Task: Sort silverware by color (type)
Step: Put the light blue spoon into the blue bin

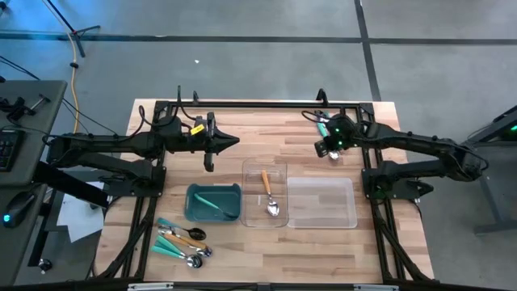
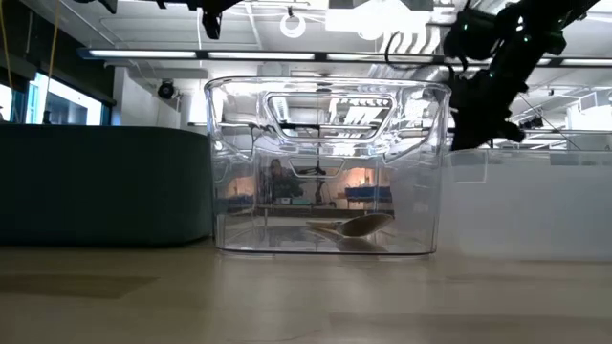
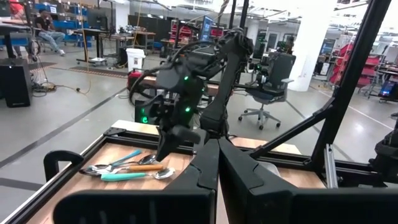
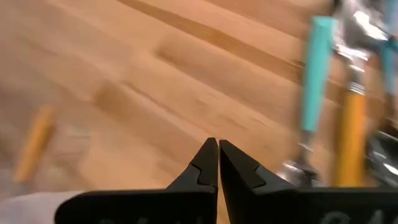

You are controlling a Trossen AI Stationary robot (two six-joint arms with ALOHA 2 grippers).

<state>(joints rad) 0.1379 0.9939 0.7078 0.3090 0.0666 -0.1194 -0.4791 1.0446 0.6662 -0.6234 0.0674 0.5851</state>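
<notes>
Hovering above the far half of the wooden table [image 1: 258, 137], both arms are raised off the surface and neither carries anything. The left gripper [image 1: 233, 142] points toward the table's middle, its two fingers pressed together tip to tip with nothing between them, as the left wrist view [image 3: 217, 163] also shows. The right gripper [image 1: 330, 151] hangs near the far right part of the table, its fingers likewise closed on nothing, meeting at a point in the right wrist view [image 4: 217, 149]. On the near half of the table three containers sit in a row: a teal bin [image 1: 213, 202] on the left, a clear tray [image 1: 265, 192] just beside it in the middle, and a second clear tray [image 1: 321, 202] to the right. One teal-handled utensil [image 1: 212, 201] lies slanted inside the teal bin. One orange-handled spoon [image 1: 268, 192] lies in the middle clear tray, its silver head toward the near edge; from table height its bowl [image 2: 359, 227] shows through the tray's wall [image 2: 325, 167]. The rest of the silverware [image 1: 184, 239] lies partly at the far right, under the right gripper, and partly in a loose heap on the bare wood at the near left corner, in front of the teal bin, teal and orange handles mixed with silver and black heads; single pieces in the heap cannot be counted
</notes>
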